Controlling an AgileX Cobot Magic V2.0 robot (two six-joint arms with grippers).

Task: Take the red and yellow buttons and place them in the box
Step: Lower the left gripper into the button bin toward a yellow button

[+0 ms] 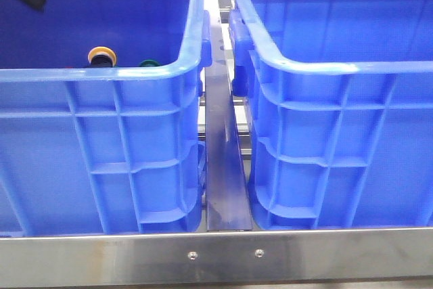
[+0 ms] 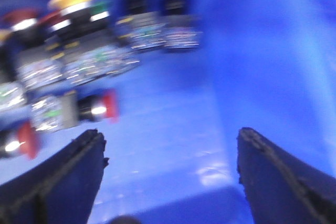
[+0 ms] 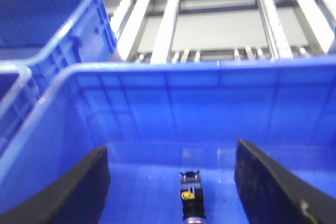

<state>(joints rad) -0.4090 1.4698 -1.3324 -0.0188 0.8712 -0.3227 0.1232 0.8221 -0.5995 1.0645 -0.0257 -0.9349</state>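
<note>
Your yellow button (image 1: 102, 54) and the red buttons (image 2: 108, 105) lie in the left crate (image 1: 101, 167). Your left gripper (image 2: 170, 174) hangs released above them; your right gripper (image 3: 170, 182), also released, hangs above the right box (image 1: 338, 160).

Both crates, the left crate (image 1: 101, 140) and the box (image 1: 338, 133), look like smooth, slightly glossy blue plastic. The front rail (image 1: 216, 258) is brushed metal, and the rollers (image 3: 168, 22) behind are shiny metal. The yellow button (image 1: 102, 54) has a plastic cap; gripper fingers (image 2: 58, 182) look matt black.
</note>
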